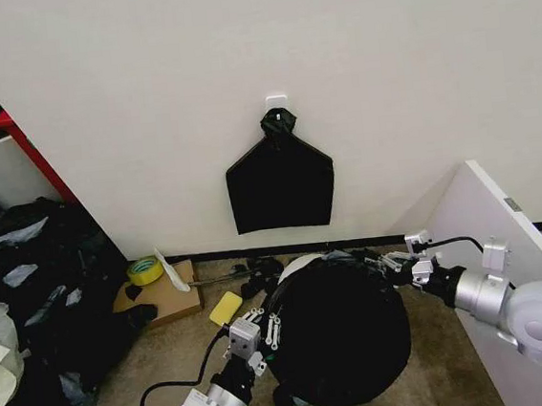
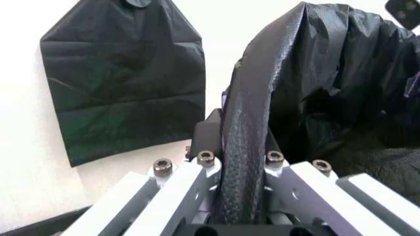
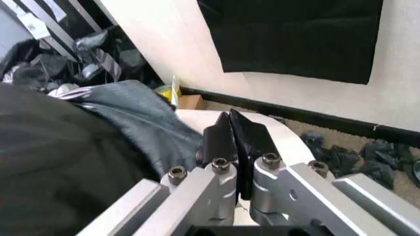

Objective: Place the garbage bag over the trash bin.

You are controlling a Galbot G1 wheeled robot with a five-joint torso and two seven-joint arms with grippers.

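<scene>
Both tools pinch the garbage bag: left tool at its left side, right tool far right. Right wrist view reveals the trash bin rim.

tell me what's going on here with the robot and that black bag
The robot is fitting the garbage bag over the trash bin. The left gripper pinches the bag's edge at the near left side, and the right gripper is shut on its far right edge. The bag covers most of the bin; a strip of white rim shows at the back. A flat black bundle hangs on the wall behind.
</scene>
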